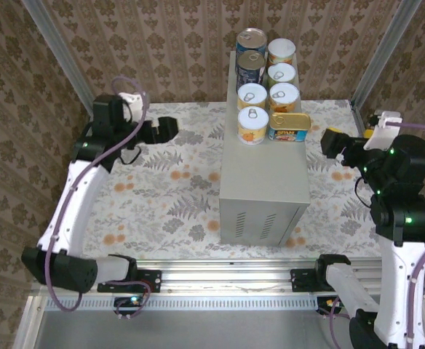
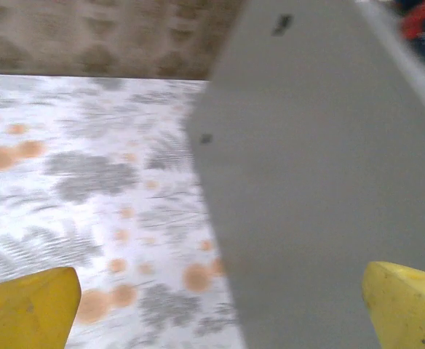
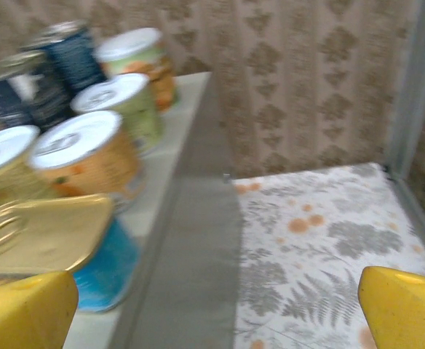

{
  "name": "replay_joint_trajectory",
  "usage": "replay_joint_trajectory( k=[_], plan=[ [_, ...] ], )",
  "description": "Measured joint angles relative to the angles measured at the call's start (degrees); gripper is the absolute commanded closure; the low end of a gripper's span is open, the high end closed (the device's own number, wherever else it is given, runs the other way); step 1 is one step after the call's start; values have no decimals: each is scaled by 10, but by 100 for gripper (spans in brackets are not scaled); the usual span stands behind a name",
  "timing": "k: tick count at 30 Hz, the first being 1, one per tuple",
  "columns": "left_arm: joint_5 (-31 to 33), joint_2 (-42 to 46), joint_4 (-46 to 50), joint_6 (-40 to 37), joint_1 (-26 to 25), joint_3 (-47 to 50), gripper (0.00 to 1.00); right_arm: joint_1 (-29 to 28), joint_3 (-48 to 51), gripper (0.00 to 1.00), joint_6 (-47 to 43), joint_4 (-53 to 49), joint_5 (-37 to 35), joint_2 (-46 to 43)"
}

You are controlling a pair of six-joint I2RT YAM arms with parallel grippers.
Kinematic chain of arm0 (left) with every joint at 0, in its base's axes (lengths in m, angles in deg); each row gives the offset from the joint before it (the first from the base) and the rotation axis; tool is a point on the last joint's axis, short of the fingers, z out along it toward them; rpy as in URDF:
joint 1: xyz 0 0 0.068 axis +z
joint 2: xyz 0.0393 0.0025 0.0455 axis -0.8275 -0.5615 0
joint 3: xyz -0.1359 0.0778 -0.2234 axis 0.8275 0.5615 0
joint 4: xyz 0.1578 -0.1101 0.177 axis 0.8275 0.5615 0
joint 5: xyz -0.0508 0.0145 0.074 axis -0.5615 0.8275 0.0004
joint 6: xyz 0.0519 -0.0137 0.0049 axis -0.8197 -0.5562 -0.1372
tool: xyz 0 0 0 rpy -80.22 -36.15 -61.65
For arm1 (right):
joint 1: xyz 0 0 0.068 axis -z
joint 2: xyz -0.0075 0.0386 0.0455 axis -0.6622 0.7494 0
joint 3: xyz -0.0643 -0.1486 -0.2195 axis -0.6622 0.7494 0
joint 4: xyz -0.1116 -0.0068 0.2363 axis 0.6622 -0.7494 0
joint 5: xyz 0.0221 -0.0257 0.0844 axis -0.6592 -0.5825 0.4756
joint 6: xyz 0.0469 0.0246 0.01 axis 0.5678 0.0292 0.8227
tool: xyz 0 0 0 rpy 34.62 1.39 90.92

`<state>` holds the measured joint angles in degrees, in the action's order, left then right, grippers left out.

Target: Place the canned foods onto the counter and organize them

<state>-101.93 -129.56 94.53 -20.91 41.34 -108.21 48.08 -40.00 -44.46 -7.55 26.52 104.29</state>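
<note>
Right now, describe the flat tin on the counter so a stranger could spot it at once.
Find the tall grey counter in the middle of the floral table. Cans stand in two rows at its far end; the flat tin closes the right row at the near end. It alone is low and oblong, gold-topped with a blue side; its neighbours are round.

7 cans (image 1: pixel 284 95) on counter (image 1: pixel 263 171) (far end) | oblong tin (image 1: pixel 288 126) front-right, seemingly touching
</note>
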Motion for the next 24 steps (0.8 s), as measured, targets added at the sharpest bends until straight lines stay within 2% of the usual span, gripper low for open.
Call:
replay_joint_trajectory(
  k=[3,6,11,15,24],
  plan=[
    [75,44,-36,-42,24,72,0,9,-13,0,16,-18,-60,31],
    [153,80,-118,-78,37,190,0,29,-8,0,28,-28,-94,52],
    [216,74,-239,-102,92,359,0,52,89,0,39,2,-116,47],
    [260,45,-322,-119,123,409,0,54,200,0,43,64,-118,44],
    [307,-47,-569,-143,127,502,0,45,406,0,53,288,-118,116]
  ],
)
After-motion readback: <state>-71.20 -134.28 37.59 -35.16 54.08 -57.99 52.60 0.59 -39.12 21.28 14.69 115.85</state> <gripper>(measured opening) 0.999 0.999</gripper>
